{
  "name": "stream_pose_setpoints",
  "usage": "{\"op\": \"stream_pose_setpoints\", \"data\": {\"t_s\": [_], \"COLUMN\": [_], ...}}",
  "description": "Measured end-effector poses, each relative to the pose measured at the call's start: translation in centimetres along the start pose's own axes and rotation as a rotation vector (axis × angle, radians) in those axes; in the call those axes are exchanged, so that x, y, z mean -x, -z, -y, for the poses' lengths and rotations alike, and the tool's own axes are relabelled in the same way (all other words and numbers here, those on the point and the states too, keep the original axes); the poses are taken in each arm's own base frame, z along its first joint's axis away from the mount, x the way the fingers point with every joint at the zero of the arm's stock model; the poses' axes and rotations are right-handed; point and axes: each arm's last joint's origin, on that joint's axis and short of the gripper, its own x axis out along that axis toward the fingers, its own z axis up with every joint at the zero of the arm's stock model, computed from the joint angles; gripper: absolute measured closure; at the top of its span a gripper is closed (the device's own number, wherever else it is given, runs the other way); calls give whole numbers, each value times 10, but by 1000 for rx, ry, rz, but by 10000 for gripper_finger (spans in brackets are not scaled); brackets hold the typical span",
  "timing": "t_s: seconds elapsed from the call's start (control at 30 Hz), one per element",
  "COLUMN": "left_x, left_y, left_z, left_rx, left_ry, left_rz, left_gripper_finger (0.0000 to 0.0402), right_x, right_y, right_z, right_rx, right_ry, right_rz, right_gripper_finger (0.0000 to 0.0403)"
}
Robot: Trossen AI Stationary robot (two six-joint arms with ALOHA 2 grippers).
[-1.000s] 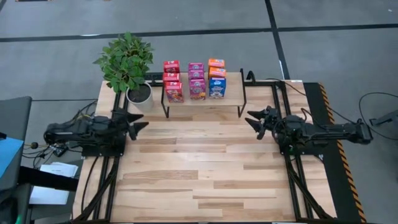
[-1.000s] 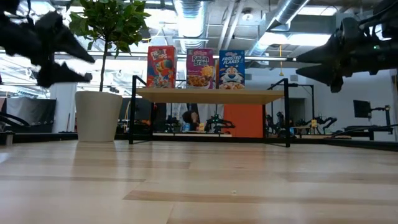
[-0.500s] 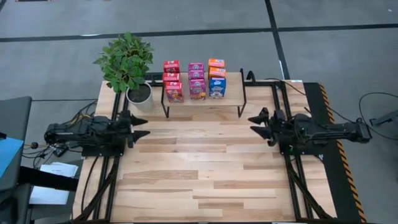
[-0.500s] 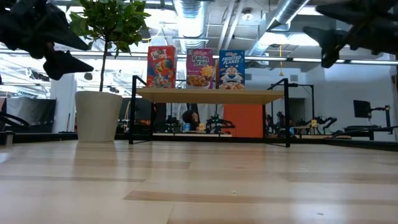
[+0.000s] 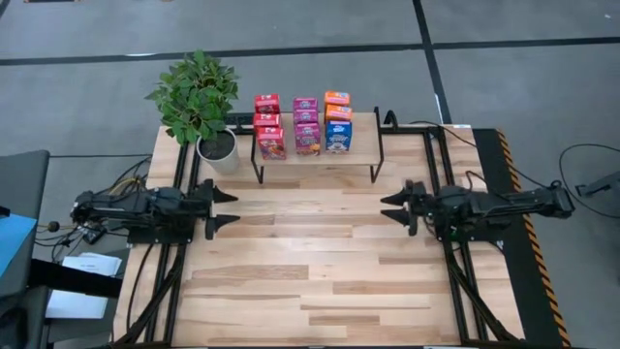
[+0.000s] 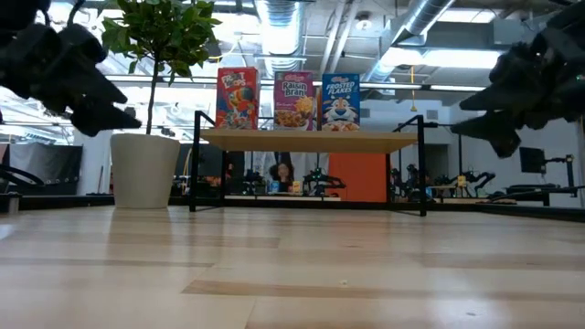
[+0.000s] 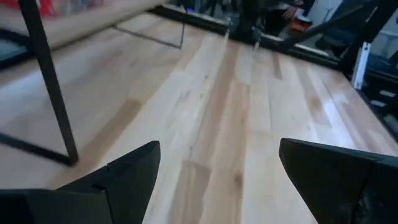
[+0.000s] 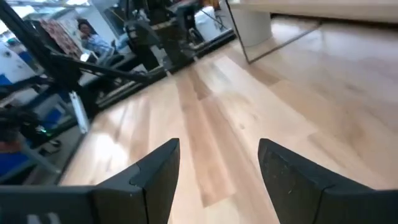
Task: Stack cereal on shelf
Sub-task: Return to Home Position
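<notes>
Looking down on a light plank table [image 5: 310, 281]. At its left edge, the left arm lying low, left gripper [image 5: 232, 208] pointing inward, fingers spread apart above bare wood, holding nothing. Opposite, at the right edge, the right gripper [image 5: 386, 209] likewise spread wide and empty, facing the left one and well apart from it. At the far edge, near the middle, the shelf [image 5: 363, 138] on thin black legs. Just beside its left end, a potted plant [image 5: 197, 97] in a white pot. On the shelf, the cereal [image 5: 306, 121]: nine boxes upright in three lines running front to back, red on the left, magenta in the middle, two orange behind a blue box [image 5: 338, 138] on the right. From table height, only the front three in sight: red, magenta, blue.
</notes>
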Motion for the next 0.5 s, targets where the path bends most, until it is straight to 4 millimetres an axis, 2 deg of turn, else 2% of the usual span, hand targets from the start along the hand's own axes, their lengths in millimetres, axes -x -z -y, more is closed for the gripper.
{"op": "stream_pose_setpoints", "data": {"t_s": [0.1,0.27,0.5], "left_x": [-1,-2,-2], "left_y": [2,5,5], "left_z": [-1,-2,-2], "left_rx": [-3,179,195], "left_ry": [-35,-41,-42], "left_rz": [-20,-49,-48], "left_gripper_finger": [81,81,81], "right_x": [0,-1,-1], "right_y": [5,7,7], "right_z": [3,2,2], "right_rx": [-65,-73,-73], "right_ry": [37,27,27], "right_rz": [-61,-80,-80], "right_gripper_finger": [159,159,159]}}
